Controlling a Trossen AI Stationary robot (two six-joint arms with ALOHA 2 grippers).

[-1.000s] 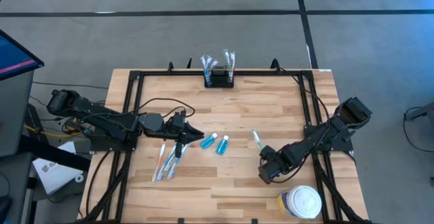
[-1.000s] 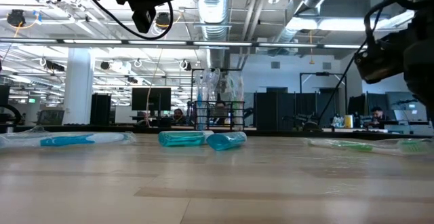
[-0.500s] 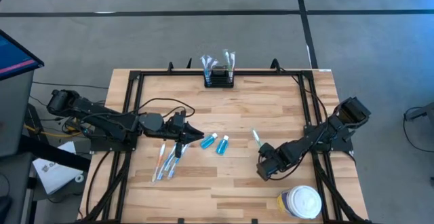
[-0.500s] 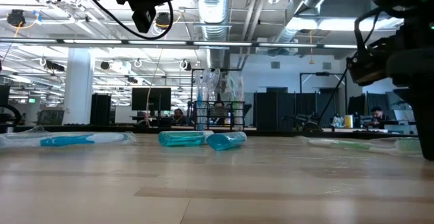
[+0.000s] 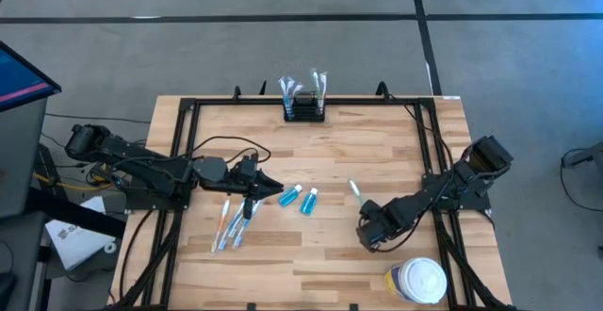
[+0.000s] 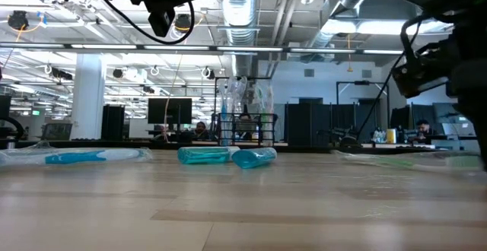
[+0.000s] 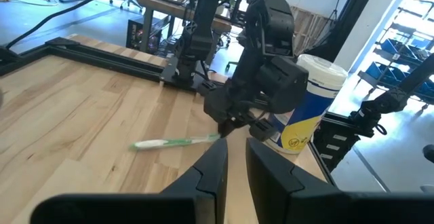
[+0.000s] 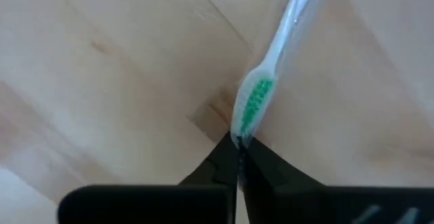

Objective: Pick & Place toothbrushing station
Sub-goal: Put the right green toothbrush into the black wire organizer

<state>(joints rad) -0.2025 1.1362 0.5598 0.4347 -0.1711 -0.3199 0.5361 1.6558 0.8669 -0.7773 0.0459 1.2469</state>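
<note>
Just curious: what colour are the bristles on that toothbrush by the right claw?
Green, on a white toothbrush in clear wrap; the right wrist view shows it best.

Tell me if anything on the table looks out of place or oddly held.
The right gripper has its jaws shut on just the very tip of the wrapped green toothbrush, a thin hold that may slip. The black holder stands upright at the far edge.

The black toothbrushing station [image 5: 304, 108] stood at the surface's [image 5: 377, 146] far edge; the right claw [image 5: 366, 224] sat low by a green toothbrush [image 5: 357, 192]
</note>
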